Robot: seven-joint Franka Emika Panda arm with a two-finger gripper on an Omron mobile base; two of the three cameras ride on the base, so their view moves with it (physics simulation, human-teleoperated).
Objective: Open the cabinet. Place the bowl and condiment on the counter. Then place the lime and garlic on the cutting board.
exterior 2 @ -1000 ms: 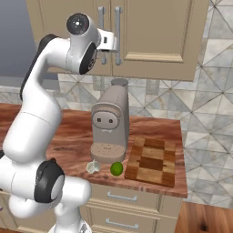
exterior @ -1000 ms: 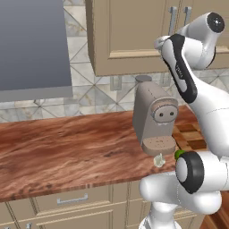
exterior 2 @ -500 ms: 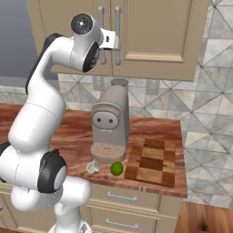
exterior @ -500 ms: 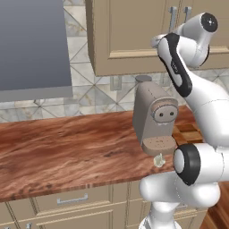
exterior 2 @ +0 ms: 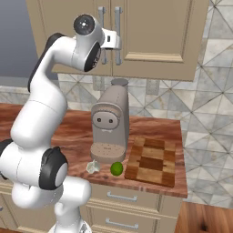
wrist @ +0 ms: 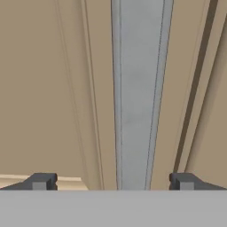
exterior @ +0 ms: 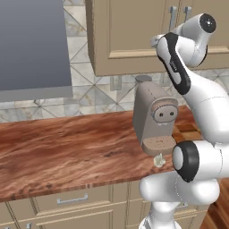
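The cabinet (exterior 2: 150, 36) hangs above the counter (exterior 2: 75, 132) with both panelled doors shut. My gripper (wrist: 113, 181) is open and raised to the door. One long silver handle (wrist: 137, 88) runs straight between its fingertips (wrist: 42, 181), which do not touch it. In the right base view the gripper (exterior 2: 114, 42) sits at the pair of handles. The lime (exterior 2: 117, 168) and the garlic (exterior 2: 93, 166) lie near the counter's front edge, just left of the checkered cutting board (exterior 2: 152, 160). The bowl and the condiment are out of view.
A beige coffee machine (exterior 2: 109, 125) stands on the counter right behind the lime and garlic, below my hand. A grey hood (exterior: 33, 44) hangs at the left. Drawers (exterior: 71, 199) run under the counter. The counter ends just right of the board.
My hand has edged a little closer to the cabinet handles and the arm has shifted slightly. The jaws stayed open. Nothing on the counter moved.
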